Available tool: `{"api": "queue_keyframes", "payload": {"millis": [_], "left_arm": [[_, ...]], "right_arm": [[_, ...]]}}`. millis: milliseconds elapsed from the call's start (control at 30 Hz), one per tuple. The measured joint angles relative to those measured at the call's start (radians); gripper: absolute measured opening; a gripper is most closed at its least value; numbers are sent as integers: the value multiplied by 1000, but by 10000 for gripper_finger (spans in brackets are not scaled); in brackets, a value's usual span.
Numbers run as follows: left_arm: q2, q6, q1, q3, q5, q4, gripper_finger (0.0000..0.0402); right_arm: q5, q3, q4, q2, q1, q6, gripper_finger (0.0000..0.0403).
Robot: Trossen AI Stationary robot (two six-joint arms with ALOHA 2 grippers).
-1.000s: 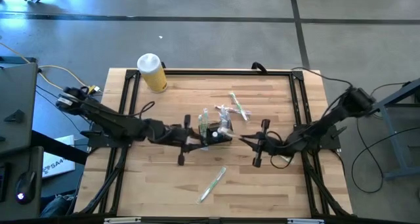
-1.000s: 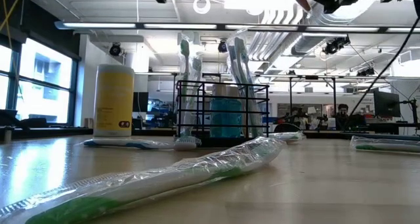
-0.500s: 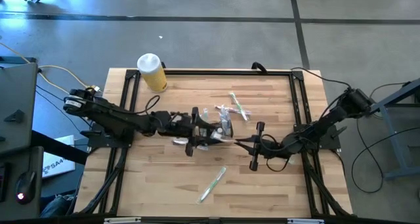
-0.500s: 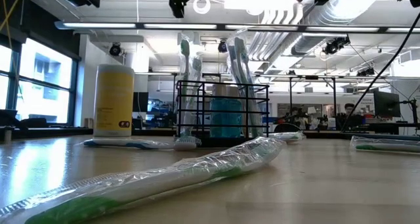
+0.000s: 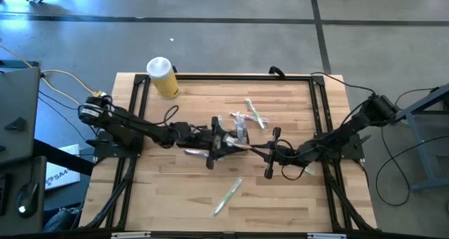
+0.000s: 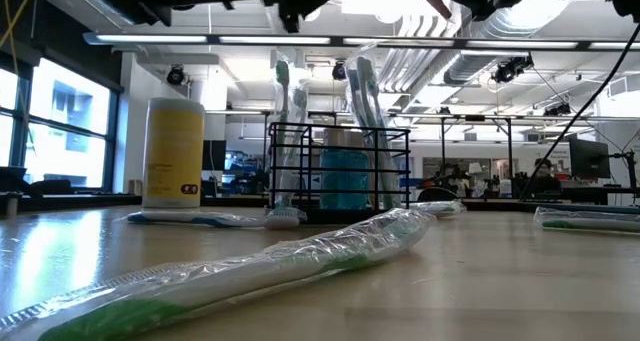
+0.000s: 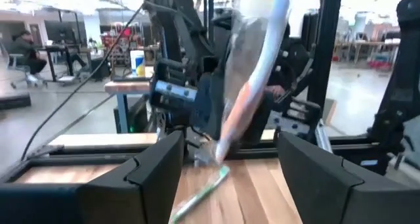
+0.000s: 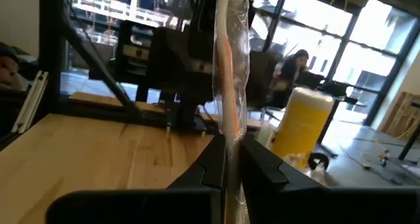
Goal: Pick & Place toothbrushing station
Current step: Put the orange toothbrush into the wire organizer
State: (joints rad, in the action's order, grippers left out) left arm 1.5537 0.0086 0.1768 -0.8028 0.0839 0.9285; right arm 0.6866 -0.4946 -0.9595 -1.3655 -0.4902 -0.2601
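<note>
Even, bright overhead light in the high view; table (image 5: 280, 197) shows only soft, faint shadows under the arms. Low view: strong backlight from ceiling strips (image 6: 420, 39) and window (image 6: 55, 111), glare blown out at top, sheen on the tabletop. Nearest wrapped brush (image 6: 250, 266) is soft, out of focus. Left wrist view: wrapped brush (image 7: 252, 73) just ahead of the fingers (image 7: 151, 175) is blurred; background washed out. Right wrist view: hazy windows, mild glare on wrapper (image 8: 230, 60).
</note>
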Motion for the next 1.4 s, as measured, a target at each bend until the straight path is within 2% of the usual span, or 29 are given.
{"api": "queue_keyframes", "payload": {"millis": [200, 433, 633, 833, 1033, 1300, 1400], "left_arm": [[50, 70, 0, -86, -24, 0, 242], [53, 74, 0, -107, -41, -25, 242], [53, 73, 0, -107, 23, -82, 242], [53, 73, 0, -107, 31, -89, 236], [53, 73, 0, -107, 31, -91, 177], [53, 97, 0, -106, 8, -94, 29], [52, 102, 1, -106, -10, -94, 19]], "right_arm": [[-17, 0, 33, 0, 13, 26, 17], [-17, 0, 59, 0, 12, 32, 17], [-17, 0, 66, 0, 12, 50, 17], [-17, 0, 66, 0, 12, 52, 18], [-17, 0, 70, 0, 12, 55, 17], [-32, 0, 97, 0, 13, 89, 21], [-65, 0, 96, 0, 13, 121, 31]]}}
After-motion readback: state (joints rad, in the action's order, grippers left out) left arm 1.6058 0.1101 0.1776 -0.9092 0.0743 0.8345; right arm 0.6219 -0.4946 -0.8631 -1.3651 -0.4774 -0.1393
